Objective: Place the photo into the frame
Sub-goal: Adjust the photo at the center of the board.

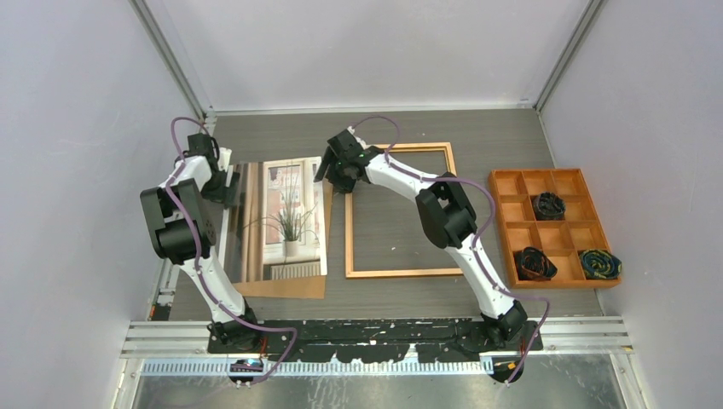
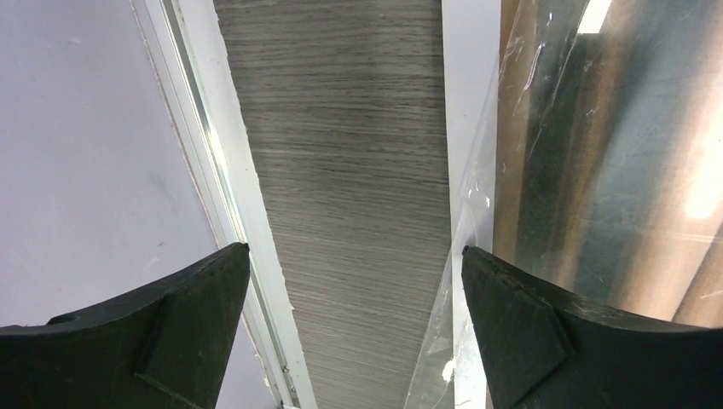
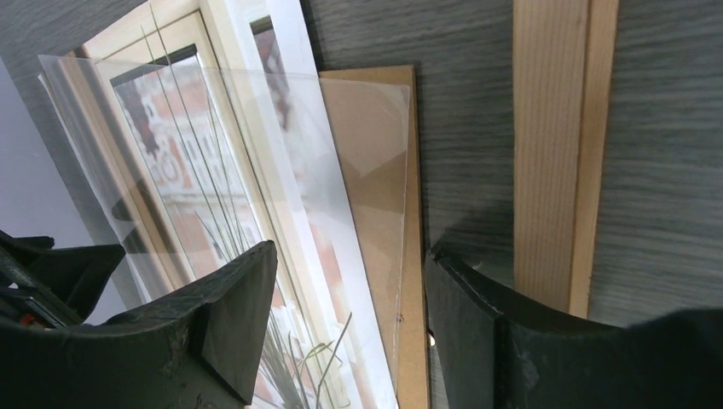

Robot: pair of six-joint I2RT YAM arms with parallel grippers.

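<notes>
Beside the empty wooden frame (image 1: 399, 273), the photo (image 1: 290, 217) — grassy plant, white window — lies under clear sheet; both grippers gape.

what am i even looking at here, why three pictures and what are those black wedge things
This is a robot with two white arms bolted at the near edge of a table. The wide picture comes from a fixed camera above. The other two come from cameras on each wrist, and the black wedges are that arm's own fingers.

On the table lie a wooden frame, a photo of a potted plant by a window under a clear sheet, a brown backing board, and an orange tray with dark bundles.

The left gripper stands open at the photo's left edge; the right gripper is open above the photo's right edge. Neither holds anything.
</notes>
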